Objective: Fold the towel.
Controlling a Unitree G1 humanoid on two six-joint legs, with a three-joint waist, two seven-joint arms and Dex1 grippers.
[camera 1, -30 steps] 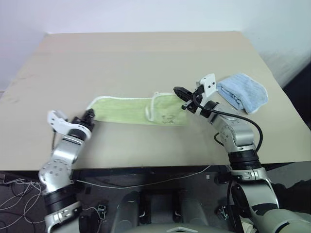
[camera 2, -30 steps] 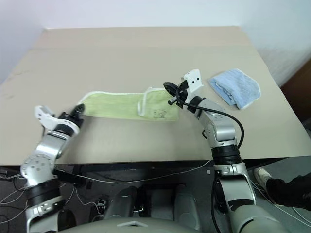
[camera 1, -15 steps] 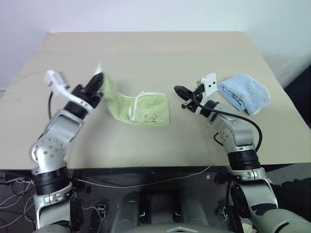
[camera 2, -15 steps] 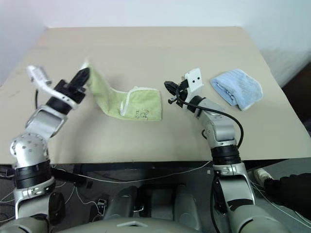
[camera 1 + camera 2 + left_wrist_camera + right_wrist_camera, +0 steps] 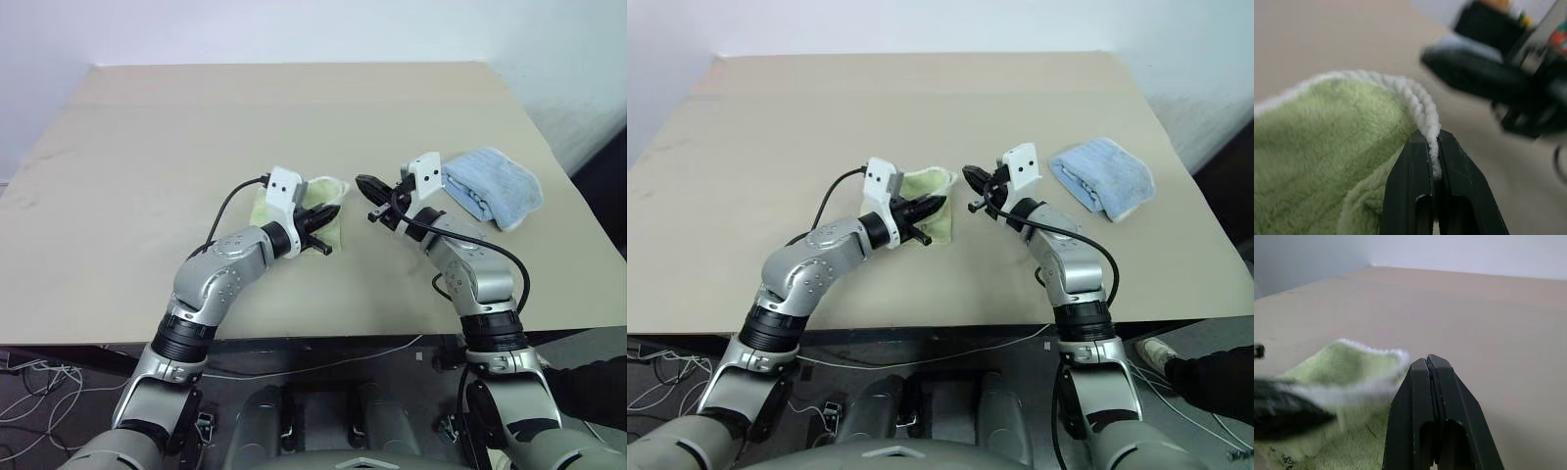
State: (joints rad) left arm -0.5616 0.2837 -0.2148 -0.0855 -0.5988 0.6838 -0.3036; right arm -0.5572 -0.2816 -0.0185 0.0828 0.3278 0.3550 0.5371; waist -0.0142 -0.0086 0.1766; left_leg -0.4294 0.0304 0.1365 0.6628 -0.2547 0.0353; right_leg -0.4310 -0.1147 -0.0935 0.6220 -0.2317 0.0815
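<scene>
The lime-green towel (image 5: pixel 263 208) lies bunched and doubled over near the middle of the table. My left gripper (image 5: pixel 333 211) hovers over its right part, shut on the white piped edge (image 5: pixel 1426 117) of the lifted end. In the left wrist view the cord runs between the two black fingers (image 5: pixel 1454 166), with green terry (image 5: pixel 1317 147) hanging beside them. My right gripper (image 5: pixel 362 182) is shut with nothing in it, just right of the towel and a short gap from the left fingertips. The right wrist view shows its closed fingers (image 5: pixel 1444 387) above the towel's edge (image 5: pixel 1347 362).
A smaller light-blue folded towel (image 5: pixel 490 186) lies at the right, beyond my right wrist. The beige table (image 5: pixel 294 108) stretches wide behind and to the left. Its front edge runs just below both forearms.
My left gripper has carried the towel's left end up and across to the right, doubling the long strip into a short bundle. The right gripper has stayed in place, shut.
</scene>
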